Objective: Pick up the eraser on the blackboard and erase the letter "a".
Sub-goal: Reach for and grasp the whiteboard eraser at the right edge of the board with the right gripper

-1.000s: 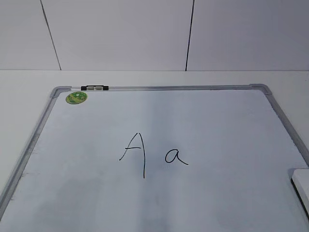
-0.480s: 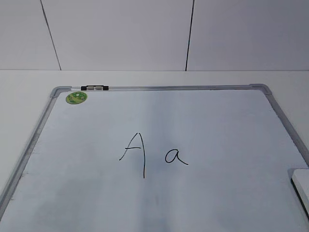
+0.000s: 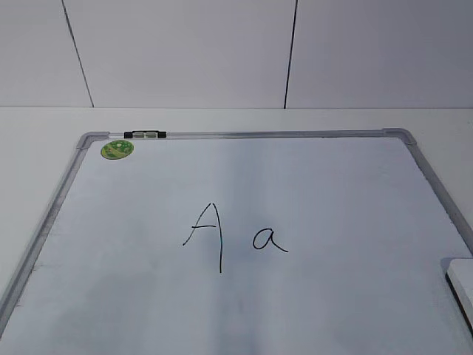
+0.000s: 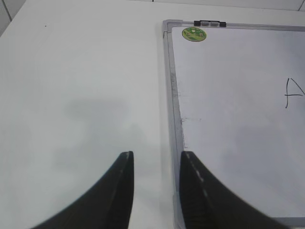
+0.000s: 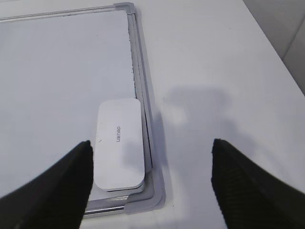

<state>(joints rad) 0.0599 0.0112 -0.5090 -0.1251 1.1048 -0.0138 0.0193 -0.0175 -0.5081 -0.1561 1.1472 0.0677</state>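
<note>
The blackboard [image 3: 332,192] is a white board with a grey frame, lying flat on the table. A small black letter "a" [image 3: 268,240] stands right of a taller capital "A" [image 3: 207,235]. The white eraser [image 5: 119,143] lies at the board's near right corner; only its edge shows in the exterior view [image 3: 462,277]. My right gripper [image 5: 151,145] is open wide and hovers above the eraser and the frame corner. My left gripper [image 4: 156,160] is open and empty over the board's left frame edge [image 4: 174,119].
A round green sticker [image 3: 117,149] and a small black-and-white clip [image 3: 145,134] sit at the board's far left corner. White table [image 5: 224,71] surrounds the board. A panelled wall [image 3: 222,52] stands behind.
</note>
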